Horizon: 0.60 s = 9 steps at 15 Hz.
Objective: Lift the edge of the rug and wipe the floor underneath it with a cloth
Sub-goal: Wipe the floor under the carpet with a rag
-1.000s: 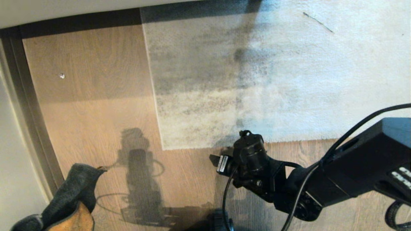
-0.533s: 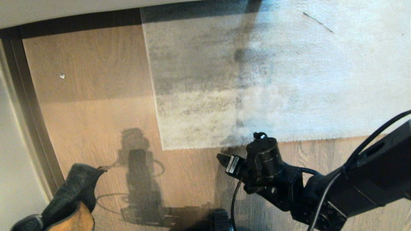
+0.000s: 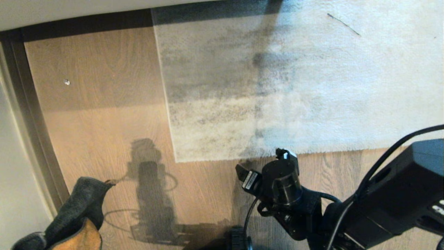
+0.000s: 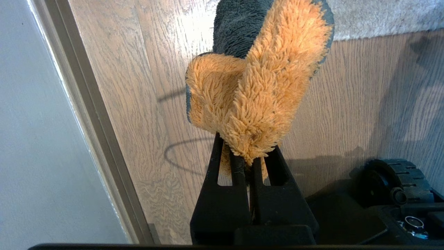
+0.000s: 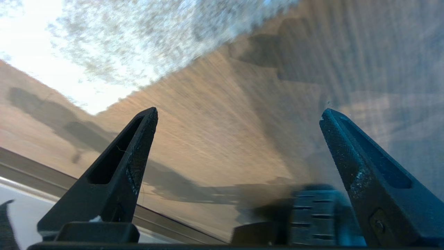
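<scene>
The light grey mottled rug (image 3: 277, 86) lies flat on the wood-plank floor (image 3: 104, 121). Its rug edge (image 3: 215, 158) runs across just beyond my right gripper (image 3: 241, 172), with the square corner (image 3: 176, 161) further left. My right gripper (image 5: 239, 113) is open and empty, low over bare floor (image 5: 215, 139) just short of the rug (image 5: 138, 41). At the lower left, the cloth (image 3: 74, 211), dark grey and mustard, sticks up. My left gripper (image 4: 244, 154) is shut on the cloth (image 4: 256, 86) above the floor (image 4: 138, 86).
A dark baseboard (image 3: 31, 114) and pale wall run along the left side. A small white speck (image 3: 67, 82) lies on the planks. The robot's base wheel (image 4: 399, 177) sits close by at the near edge. A thin dark mark (image 3: 343, 24) crosses the far rug.
My right wrist has shifted a little to the right and turned, and the forearm has swung lower. Its jaws stay wide apart. The cloth and left gripper have kept still.
</scene>
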Tool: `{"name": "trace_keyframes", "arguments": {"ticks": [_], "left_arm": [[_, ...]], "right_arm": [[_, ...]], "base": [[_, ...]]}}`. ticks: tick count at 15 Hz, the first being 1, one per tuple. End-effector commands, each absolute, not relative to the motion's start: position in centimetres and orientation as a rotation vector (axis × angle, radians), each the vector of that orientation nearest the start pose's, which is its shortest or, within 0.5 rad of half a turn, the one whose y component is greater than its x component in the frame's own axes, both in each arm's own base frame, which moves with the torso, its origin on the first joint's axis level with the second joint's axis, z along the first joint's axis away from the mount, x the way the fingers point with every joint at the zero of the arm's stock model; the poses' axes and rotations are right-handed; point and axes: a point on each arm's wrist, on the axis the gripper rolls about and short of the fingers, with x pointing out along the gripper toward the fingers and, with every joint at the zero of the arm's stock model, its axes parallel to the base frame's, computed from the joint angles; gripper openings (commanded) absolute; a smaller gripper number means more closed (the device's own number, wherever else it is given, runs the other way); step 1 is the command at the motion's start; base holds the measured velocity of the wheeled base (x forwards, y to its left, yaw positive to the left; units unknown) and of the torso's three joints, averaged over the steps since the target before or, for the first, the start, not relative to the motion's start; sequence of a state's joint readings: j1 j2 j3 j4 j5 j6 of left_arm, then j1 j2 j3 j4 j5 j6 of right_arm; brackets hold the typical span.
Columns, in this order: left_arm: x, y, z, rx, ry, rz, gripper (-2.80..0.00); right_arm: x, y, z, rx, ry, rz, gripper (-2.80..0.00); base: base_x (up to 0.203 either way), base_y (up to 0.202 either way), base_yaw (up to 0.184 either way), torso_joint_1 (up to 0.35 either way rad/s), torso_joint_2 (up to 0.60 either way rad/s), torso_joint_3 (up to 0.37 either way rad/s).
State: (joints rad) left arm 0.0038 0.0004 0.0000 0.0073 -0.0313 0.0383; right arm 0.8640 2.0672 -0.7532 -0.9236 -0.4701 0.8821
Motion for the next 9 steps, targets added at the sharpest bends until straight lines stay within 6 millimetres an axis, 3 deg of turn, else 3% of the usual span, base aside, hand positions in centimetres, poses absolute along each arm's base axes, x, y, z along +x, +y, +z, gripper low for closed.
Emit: {"name": "trace_keyframes", "arguments": {"ticks": [1, 3, 9], "left_arm": [[-2.3, -0.1, 7.5, 0.038, 0.007, -0.028, -2.80], [-2.3, -0.1, 7.5, 0.038, 0.007, -0.028, -2.80], [-2.3, -0.1, 7.5, 0.038, 0.007, -0.027, -2.80]], "right_arm": [[23.6, 26.6, 6.6, 0.628, 0.460, 0.222, 0.00], [23.9, 27.0, 5.9, 0.640, 0.448, 0.225, 0.00], [25.0, 28.2, 6.2, 0.745, 0.324, 0.286, 0.00]], "base": [[0.000, 0.000, 0.000, 0.000, 0.00, 0.000], [0.000, 0.000, 0.000, 0.000, 0.00, 0.000], [0.000, 0.000, 0.000, 0.000, 0.00, 0.000]]}}
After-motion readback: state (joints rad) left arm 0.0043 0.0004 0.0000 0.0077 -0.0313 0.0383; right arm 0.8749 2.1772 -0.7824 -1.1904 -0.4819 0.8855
